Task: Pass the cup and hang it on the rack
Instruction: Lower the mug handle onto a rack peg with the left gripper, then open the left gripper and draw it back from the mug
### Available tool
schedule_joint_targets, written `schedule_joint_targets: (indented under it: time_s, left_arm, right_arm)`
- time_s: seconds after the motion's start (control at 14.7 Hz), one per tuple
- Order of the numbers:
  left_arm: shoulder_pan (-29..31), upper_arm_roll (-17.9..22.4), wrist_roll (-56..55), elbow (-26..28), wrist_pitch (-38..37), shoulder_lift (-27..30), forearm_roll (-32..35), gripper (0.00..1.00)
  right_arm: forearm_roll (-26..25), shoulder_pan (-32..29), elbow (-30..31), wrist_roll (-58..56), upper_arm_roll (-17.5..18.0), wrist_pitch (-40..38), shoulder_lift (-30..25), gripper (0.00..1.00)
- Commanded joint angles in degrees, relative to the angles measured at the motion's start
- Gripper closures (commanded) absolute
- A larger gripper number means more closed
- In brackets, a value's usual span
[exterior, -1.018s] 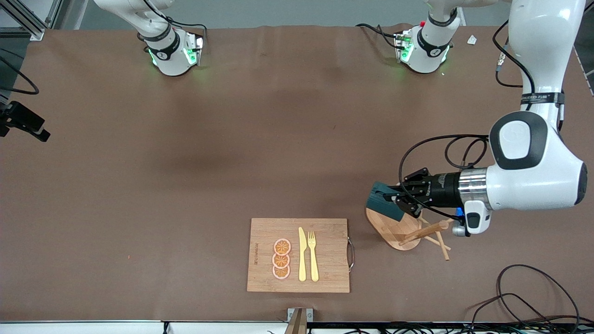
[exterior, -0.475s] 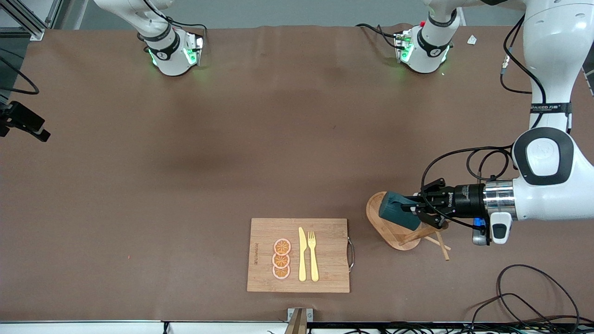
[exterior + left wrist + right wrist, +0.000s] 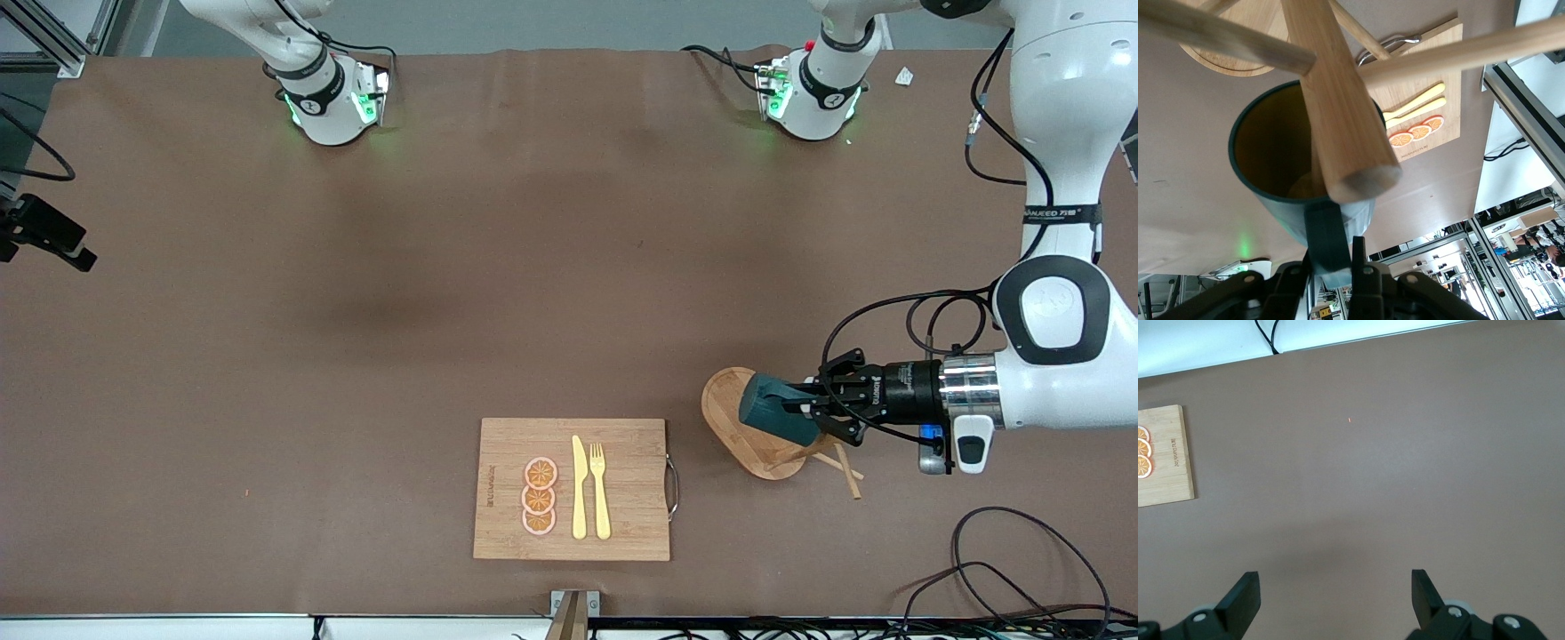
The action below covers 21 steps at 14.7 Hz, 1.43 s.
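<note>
My left gripper (image 3: 805,411) is shut on the handle (image 3: 1328,233) of the dark teal cup (image 3: 772,411) and holds it on its side over the oval base of the bamboo rack (image 3: 725,409). In the left wrist view the cup's yellowish inside (image 3: 1271,153) faces the camera. The rack's post (image 3: 1331,100) crosses the cup's mouth, and thin pegs spread above it. I cannot tell whether the cup touches a peg. My right gripper (image 3: 1335,600) is open and empty over bare table; it is just visible at the left edge of the front view and waits.
A rectangular bamboo cutting board (image 3: 622,524) lies near the front edge, beside the rack toward the right arm's end. It carries three orange slices (image 3: 539,496), a yellow knife (image 3: 579,487) and a fork (image 3: 600,489). Black cables (image 3: 1005,569) lie at the front corner.
My left gripper has carried the cup toward the left arm's end of the table and down, from over the rack's base edge to against the post. The right arm has not moved.
</note>
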State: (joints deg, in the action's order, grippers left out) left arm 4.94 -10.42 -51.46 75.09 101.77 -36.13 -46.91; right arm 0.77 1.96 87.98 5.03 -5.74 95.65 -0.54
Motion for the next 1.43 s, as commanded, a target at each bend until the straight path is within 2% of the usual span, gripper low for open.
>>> schedule_joint_targets:
  time_s: [0.0, 0.34, 0.48, 0.54, 0.68, 0.75, 1.09, 1.36]
  left_arm:
    - [0.51, -0.04, 0.66, -0.30, -0.79, -0.61, -1.43, 0.93]
    - [1.30, -0.04, 0.66, -0.38, -0.70, -1.05, -1.52, 0.89]
    - [1.22, 0.05, 0.66, -0.38, -0.70, -1.14, -1.52, 0.79]
    - [1.13, 0.05, 0.66, -0.38, -0.70, -1.14, -1.52, 0.63]
    - [1.13, 0.05, -0.04, -0.38, -0.70, -1.05, -1.52, 0.05]
    - [1.30, 0.05, 0.13, -0.56, -0.70, -0.96, -1.52, 0.00]
    - [1.22, 0.23, -0.04, -0.74, -0.79, 3.77, -0.73, 0.00]
    - [0.16, -0.82, 0.40, -0.47, -1.92, 11.50, 11.11, 0.00]
  right_arm:
    - [-0.24, -0.73, -0.62, -0.20, 0.65, -0.29, 0.27, 0.00]
    - [-0.33, -0.91, -0.62, -0.20, 0.65, -0.20, 0.19, 0.00]
    - [-0.33, -0.91, -0.62, -0.20, 0.65, -0.20, 0.19, 0.00]
    - [-0.33, -0.91, -0.62, -0.20, 0.65, -0.20, 0.19, 0.00]
    - [-0.42, -0.91, -0.62, -0.28, 0.65, -0.20, 0.19, 0.00]
    - [-0.42, -0.91, -0.62, -0.20, 0.65, -0.20, 0.19, 0.00]
    - [-0.50, -0.91, -0.62, -0.11, 0.65, -0.20, 0.19, 0.00]
    - [-0.59, -0.91, -0.97, -0.20, 0.65, -0.20, 0.19, 0.00]
